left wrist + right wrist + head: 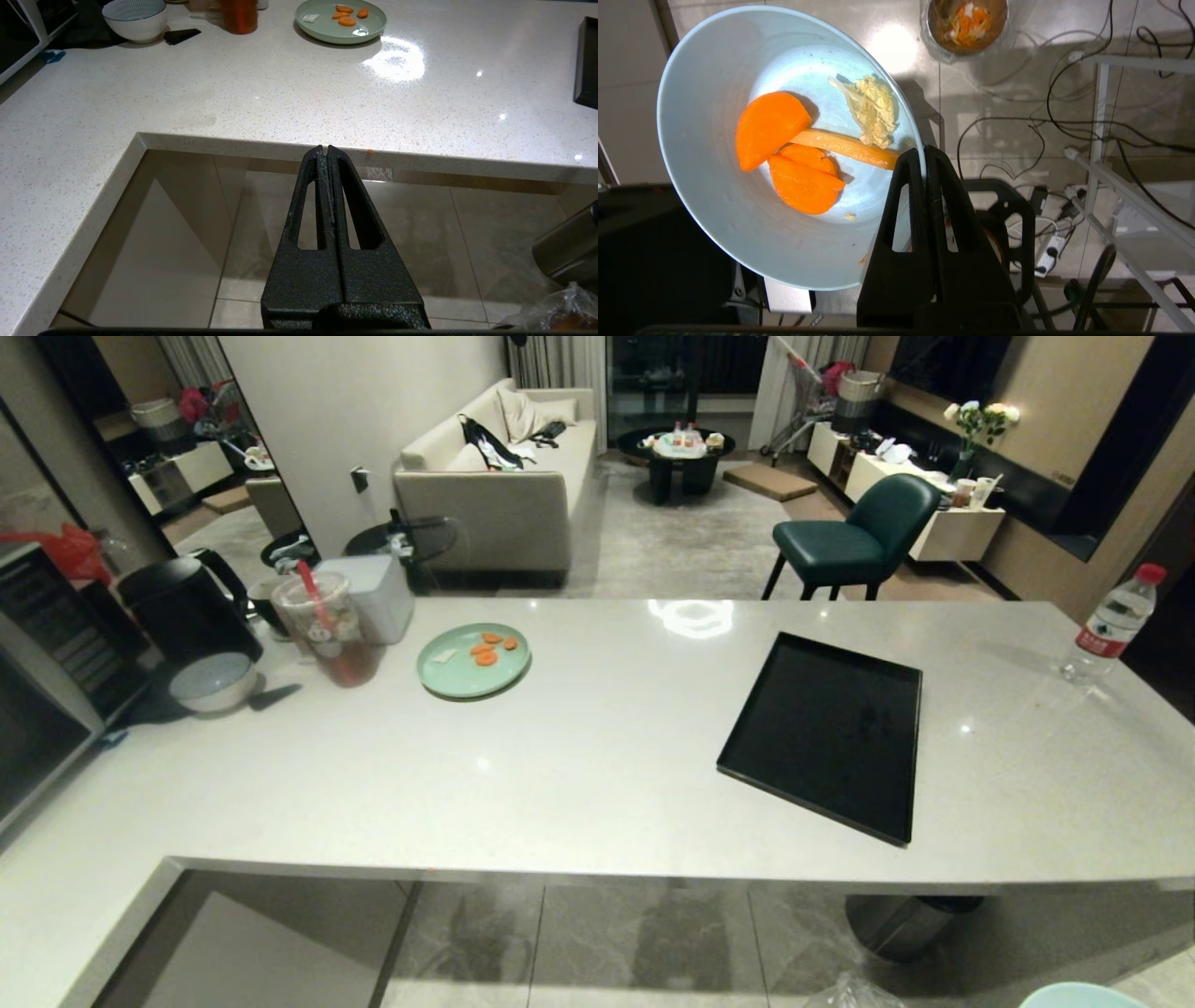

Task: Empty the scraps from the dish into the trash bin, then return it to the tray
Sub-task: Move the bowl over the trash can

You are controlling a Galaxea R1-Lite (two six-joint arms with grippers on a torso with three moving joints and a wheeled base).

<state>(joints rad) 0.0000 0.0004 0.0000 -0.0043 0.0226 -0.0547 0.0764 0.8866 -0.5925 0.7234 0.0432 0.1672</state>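
Pinching the rim of the pale blue bowl [738, 154], the right gripper [924, 156] has its fingers pressed together on the bowl's edge and carries it over the tiled floor, clear of the counter. Inside the bowl lie the scraps [794, 154]: orange carrot slices and a pale yellowish shred. None has left the bowl. The lined trash bin [966, 23] stands on the floor beyond the bowl, well apart from it, with orange and pale bits already in its bag. In the head view, the black tray [826, 733] sits bare on the counter, with only a sliver of the bowl showing at the bottom edge.

The step in hand looks like the carry toward the bin. The next move calls for bringing the bowl's rim above the bin's mouth and tipping it steeply enough for the moist slices to slide out.

The left gripper [327, 149] is parked above counter height, out past the edge, fingers pressed together on nothing.
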